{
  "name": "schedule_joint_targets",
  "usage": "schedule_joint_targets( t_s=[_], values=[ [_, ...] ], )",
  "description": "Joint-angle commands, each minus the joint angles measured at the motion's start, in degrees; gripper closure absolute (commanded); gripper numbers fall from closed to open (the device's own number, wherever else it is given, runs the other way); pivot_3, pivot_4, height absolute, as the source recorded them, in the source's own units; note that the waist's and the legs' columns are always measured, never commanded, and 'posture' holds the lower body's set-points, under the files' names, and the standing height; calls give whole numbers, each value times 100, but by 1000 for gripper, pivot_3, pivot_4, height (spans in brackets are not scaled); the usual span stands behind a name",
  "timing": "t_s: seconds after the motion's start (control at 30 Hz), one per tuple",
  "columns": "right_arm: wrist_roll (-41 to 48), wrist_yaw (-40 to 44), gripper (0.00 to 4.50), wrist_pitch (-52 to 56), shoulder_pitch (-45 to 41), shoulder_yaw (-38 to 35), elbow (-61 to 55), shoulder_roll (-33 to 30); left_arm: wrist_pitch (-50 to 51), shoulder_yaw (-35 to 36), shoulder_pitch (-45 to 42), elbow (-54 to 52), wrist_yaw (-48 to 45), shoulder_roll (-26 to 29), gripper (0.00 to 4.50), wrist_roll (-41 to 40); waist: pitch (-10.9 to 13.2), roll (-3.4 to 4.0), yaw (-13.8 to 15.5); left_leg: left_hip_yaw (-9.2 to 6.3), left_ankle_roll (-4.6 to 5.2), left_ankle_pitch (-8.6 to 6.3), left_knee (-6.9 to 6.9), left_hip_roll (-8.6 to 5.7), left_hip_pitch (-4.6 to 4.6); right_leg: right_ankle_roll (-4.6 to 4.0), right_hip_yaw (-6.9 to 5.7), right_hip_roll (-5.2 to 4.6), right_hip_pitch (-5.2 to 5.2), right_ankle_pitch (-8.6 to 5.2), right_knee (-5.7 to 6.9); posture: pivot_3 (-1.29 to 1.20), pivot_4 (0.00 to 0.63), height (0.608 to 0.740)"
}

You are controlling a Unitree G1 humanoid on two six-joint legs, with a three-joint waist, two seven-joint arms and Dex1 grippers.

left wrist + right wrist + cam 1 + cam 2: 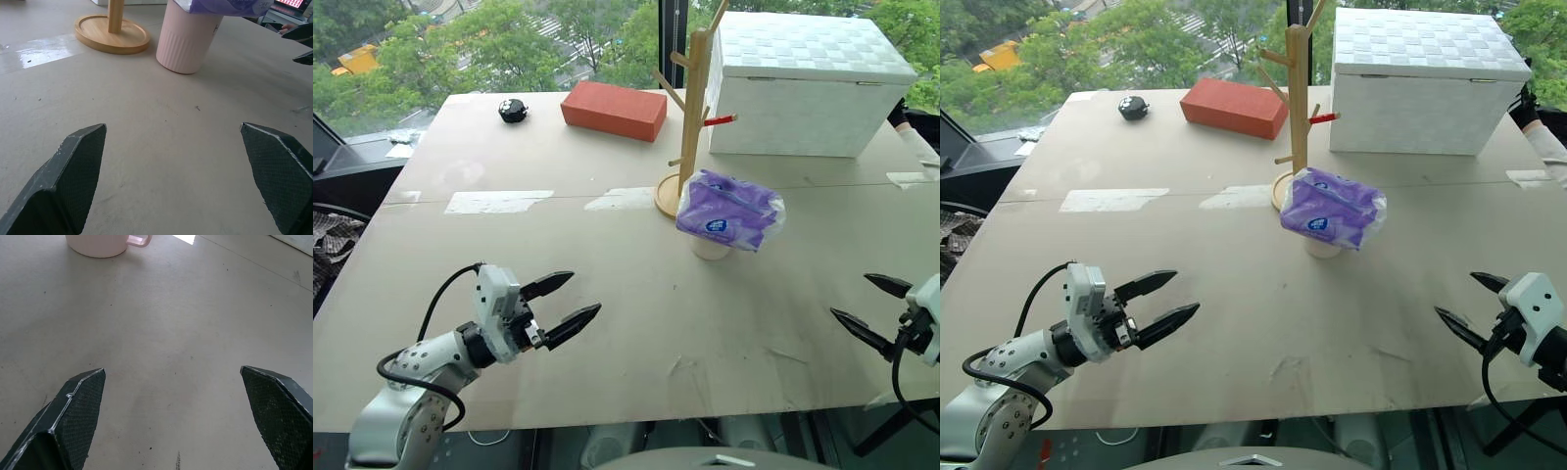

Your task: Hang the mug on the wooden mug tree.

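Mug [710,247] midway btwn both hands, well apart.

The table [607,323] is seen from above by both head views, looking forward and down. It's skimmed low by each wrist view, and the mug [186,46] is shared by all.

A pale bench [607,323] is filling the room's foreground, daylight glaring off tape patches near its middle seam. Beyond its far edge, windows [509,39] are showing green treetops [480,49] and a dark frame post [672,39].
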Motion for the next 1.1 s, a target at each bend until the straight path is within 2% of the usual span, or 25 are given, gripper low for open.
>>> schedule_joint_targets(
  t_s=[0.03,0.13,0.2,0.37,0.57,0.83,1.1],
  values=[
    [-221,-410,40,74,-119,-38,-458,19,-19,42,-175,-98,-91,102,0,-43,0,0,1,0,0,0,0,0,0,0,0,0,0,0,0,0,150,740],
    [-818,-1240,40,295,-492,49,-960,25,-18,-17,-512,-27,-270,114,0,-167,1,2,0,0,-2,0,0,0,-3,-2,1,0,-6,2,4,0,150,740],
    [-872,-1303,40,512,-661,95,-1050,-90,-22,-26,-614,-3,-342,116,0,-176,-1,3,-5,1,-3,0,0,1,0,-5,2,2,-6,4,5,0,150,740],
    [-117,-798,40,1126,-1260,185,-1803,-664,-140,-104,-767,46,-746,245,0,-110,2,8,-16,13,12,8,0,1,-3,-25,15,5,-14,18,4,0,150,740],
    [24,-654,40,1627,-1949,843,-2494,-1243,-195,-45,-746,77,-920,250,0,-91,5,1,-5,22,24,10,-4,6,-10,-25,20,6,-15,17,-7,0,150,740],
    [-124,-658,40,1565,-2782,1607,-2389,-1306,-333,4,-527,-24,-855,134,0,-65,4,-8,-4,26,26,9,-1,7,-9,-25,22,5,-15,17,-8,0,150,740],
    [-1043,-722,40,1110,-3431,2737,-1938,-1200,-430,-17,-411,-86,-799,58,0,-34,5,-10,-11,27,26,9,-1,7,-9,-25,22,5,-16,18,-8,0,150,740]
  ],
)
